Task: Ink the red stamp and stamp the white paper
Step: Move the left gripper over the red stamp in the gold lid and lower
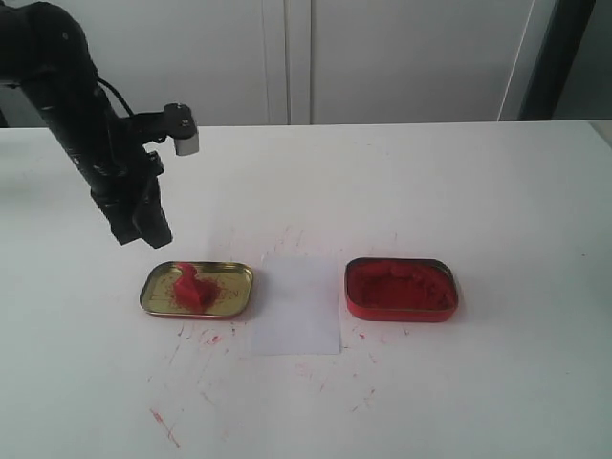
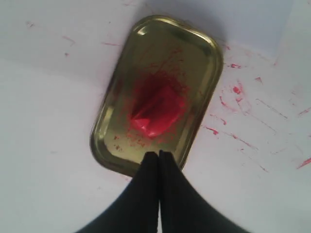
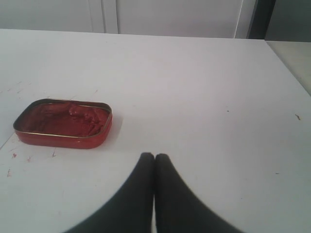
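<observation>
Red stamp [image 1: 191,284]: lying inside the shallow gold tin lid [image 1: 241,277], left of centre and low in the exterior view. In the left wrist view [image 2: 158,109] seen as a red lump near the middle of the lid [image 2: 160,43], with red smears around it. Exact pose of the stamp hard to tell. Not held by any gripper.

White paper [image 1: 296,304]: flat on the white table [image 1: 478,182], just right of the lid, between the lid and the red tin of ink paste [image 1: 402,314]. Very close to the lid on one side, a small gap to the tin on the other. Tin open, filled with red paste, right of centre in the exterior view; shown also at the left of the right wrist view [image 3: 63,138].

Left gripper [image 1: 145,234]: up and left of the lid in the exterior view, black fingers pressed together, nothing between them. In the left wrist view [image 2: 158,154] tips placed at one short rim of the lid; not touching it, well above it.

Right gripper [image 3: 154,156]: fingers pressed together too, empty, over bare table, well apart from the tin.

Thin red marks [image 1: 196,349] scattered on the table below the lid and around the paper.
</observation>
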Motion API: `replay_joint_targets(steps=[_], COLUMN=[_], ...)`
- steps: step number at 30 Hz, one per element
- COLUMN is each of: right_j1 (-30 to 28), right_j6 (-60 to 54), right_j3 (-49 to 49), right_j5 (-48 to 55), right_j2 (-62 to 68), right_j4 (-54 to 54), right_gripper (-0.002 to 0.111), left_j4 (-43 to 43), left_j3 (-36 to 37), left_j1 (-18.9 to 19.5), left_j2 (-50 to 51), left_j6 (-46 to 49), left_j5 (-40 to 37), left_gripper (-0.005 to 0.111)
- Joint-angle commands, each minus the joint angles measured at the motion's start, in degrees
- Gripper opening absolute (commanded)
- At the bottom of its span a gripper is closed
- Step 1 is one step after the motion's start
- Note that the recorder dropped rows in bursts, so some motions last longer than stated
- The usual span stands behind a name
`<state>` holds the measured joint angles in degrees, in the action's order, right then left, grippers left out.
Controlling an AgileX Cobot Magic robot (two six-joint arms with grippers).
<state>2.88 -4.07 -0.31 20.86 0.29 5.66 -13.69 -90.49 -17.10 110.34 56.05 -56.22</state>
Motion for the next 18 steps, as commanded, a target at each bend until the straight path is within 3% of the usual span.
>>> replay_joint_targets(steps=[1, 6, 18], right_j1=[0.1, 0.1, 0.1], right_j6=[-0.2, -0.2, -0.2], right_j3=[0.3, 0.3, 0.3], right_j5=[-0.8, -0.8, -0.8], right_j2=[-0.3, -0.3, -0.3], right_j4=[0.0, 0.0, 0.0], right_gripper=[0.0, 0.0, 0.0], left_j4=[-0.2, 1.5, 4.3], left_j3=[-0.3, -0.3, -0.3], left_j1=[-3.1, -5.0, -5.0], left_j2=[0.1, 0.1, 1.0], left_j6=[8.8, 19.5, 38.8], left_j5=[-1.5, -1.1, 0.0], left_gripper=[0.0, 0.0, 0.0])
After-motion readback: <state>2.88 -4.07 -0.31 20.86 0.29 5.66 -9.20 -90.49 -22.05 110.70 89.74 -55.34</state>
